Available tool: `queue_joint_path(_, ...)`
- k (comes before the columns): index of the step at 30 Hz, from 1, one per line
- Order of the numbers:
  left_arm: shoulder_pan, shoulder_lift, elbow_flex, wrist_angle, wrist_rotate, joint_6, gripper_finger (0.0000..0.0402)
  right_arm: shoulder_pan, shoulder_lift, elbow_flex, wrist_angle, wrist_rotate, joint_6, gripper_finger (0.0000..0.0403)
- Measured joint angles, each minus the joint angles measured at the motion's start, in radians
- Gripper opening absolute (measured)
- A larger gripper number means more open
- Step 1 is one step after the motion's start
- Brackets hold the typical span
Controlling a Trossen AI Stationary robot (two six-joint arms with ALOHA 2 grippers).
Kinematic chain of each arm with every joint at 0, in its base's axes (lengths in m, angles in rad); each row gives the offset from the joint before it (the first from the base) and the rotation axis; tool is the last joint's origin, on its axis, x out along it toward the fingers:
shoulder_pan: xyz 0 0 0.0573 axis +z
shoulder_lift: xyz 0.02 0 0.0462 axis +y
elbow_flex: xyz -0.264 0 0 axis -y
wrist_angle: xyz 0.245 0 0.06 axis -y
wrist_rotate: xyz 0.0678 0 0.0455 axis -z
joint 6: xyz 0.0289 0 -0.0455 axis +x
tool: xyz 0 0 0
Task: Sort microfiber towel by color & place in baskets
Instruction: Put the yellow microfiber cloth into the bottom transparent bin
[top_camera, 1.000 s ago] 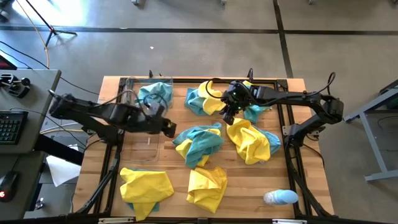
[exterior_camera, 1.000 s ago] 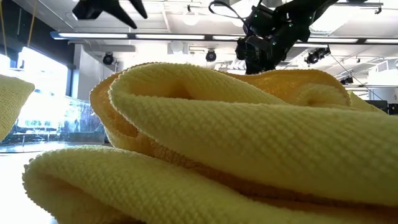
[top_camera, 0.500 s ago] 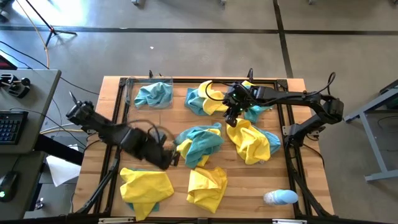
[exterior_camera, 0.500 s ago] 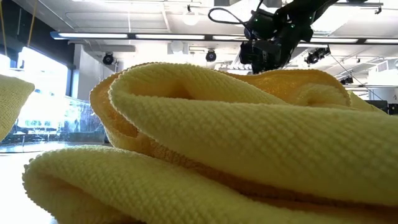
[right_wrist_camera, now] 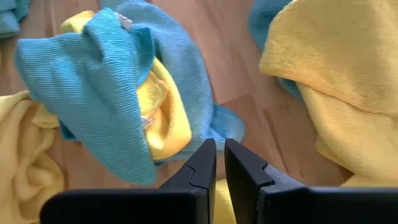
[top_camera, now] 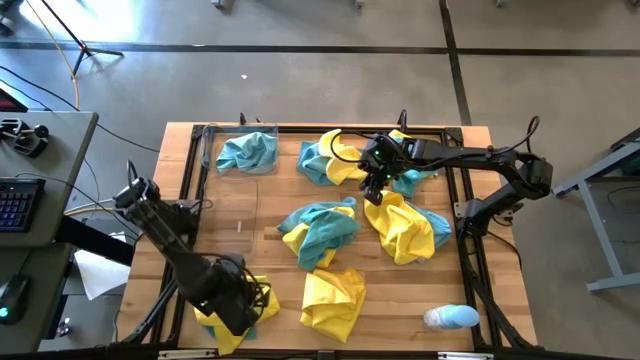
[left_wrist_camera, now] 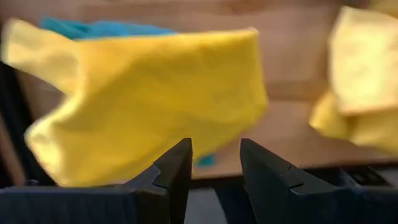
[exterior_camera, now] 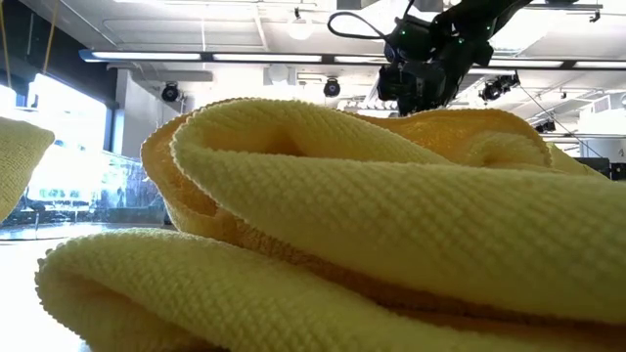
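Yellow and teal microfiber towels lie crumpled across the wooden table. One teal towel (top_camera: 248, 152) lies in a clear basket (top_camera: 208, 150) at the far left. A second clear basket (top_camera: 238, 215) shows faintly in front of it. My left gripper (top_camera: 240, 305) (left_wrist_camera: 216, 149) points down, open, well above the yellow towel (top_camera: 222, 298) (left_wrist_camera: 155, 93) at the near left, which lies on a teal one. My right gripper (top_camera: 372, 192) (right_wrist_camera: 220, 146) hangs shut and holding nothing above the towels in the far middle, between a teal-and-yellow pile (right_wrist_camera: 118, 93) and a yellow towel (top_camera: 400, 225).
Another yellow towel (top_camera: 335, 298) lies at the near middle and fills the low view (exterior_camera: 342, 215). A teal-and-yellow pile (top_camera: 318, 230) lies at the centre and another (top_camera: 330, 158) at the far middle. A small pale-blue-and-white object (top_camera: 450, 318) sits near right. Black frame rails (top_camera: 470, 250) line the table's sides.
My left gripper has swung from beside the baskets at mid-table toward the table's near left corner, sinking and turning about as it went, and now hangs over the near-left yellow towel. The towels have not moved.
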Motion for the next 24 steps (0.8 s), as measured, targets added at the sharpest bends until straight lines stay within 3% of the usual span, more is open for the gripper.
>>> queue_joint_path(9,-0.022,0.045,-0.011,-0.117,0.043,0.025,0.0124,0.000,0.000,0.000,0.000,-0.010,0.001,0.0029)
queue_joint_path(24,-0.048,0.040,-0.208,0.087,0.095,0.037,0.0124,0.000,0.000,0.000,0.000,-0.009,0.001,0.0029)
